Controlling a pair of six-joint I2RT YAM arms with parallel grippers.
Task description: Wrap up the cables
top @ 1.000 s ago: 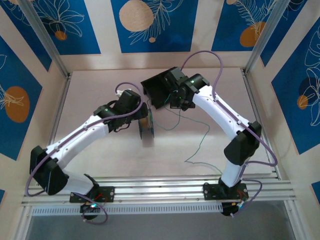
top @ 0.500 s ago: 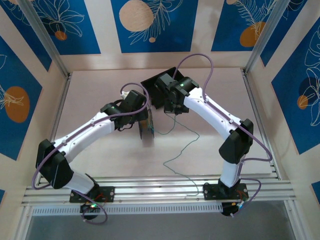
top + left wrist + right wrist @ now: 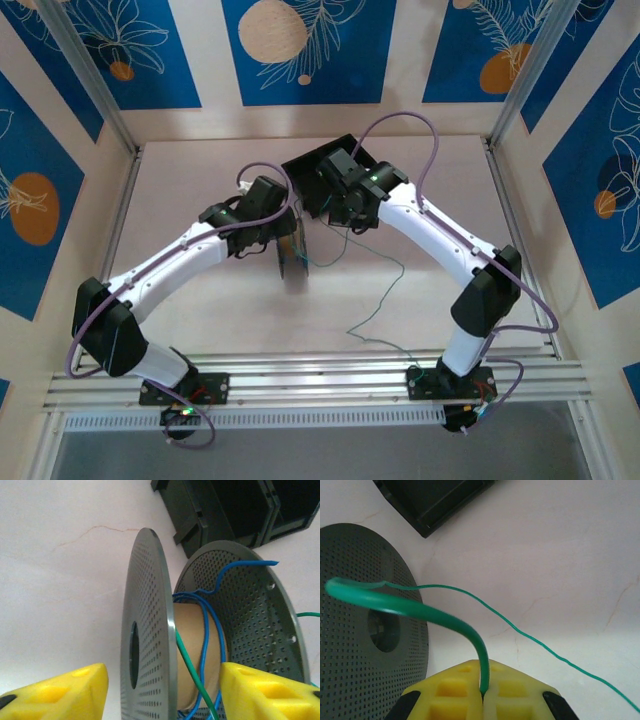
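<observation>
Right gripper, clamped shut on the green wire, holds it beside the perforated spool at frame centre, whose core carries blue wire. Left gripper straddles the spool, jaws apart. Slack wire could slip over a flange, or the unclamped spool could tip.

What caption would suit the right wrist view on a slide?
Right hand pinches a green wire arching toward a perforated grey spool.

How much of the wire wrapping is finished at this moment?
Done: the blue wire is mostly wound on the spool. In hand: the right gripper pinches the green wire, and the left gripper straddles the spool. Left: much green wire lies loose on the table.
</observation>
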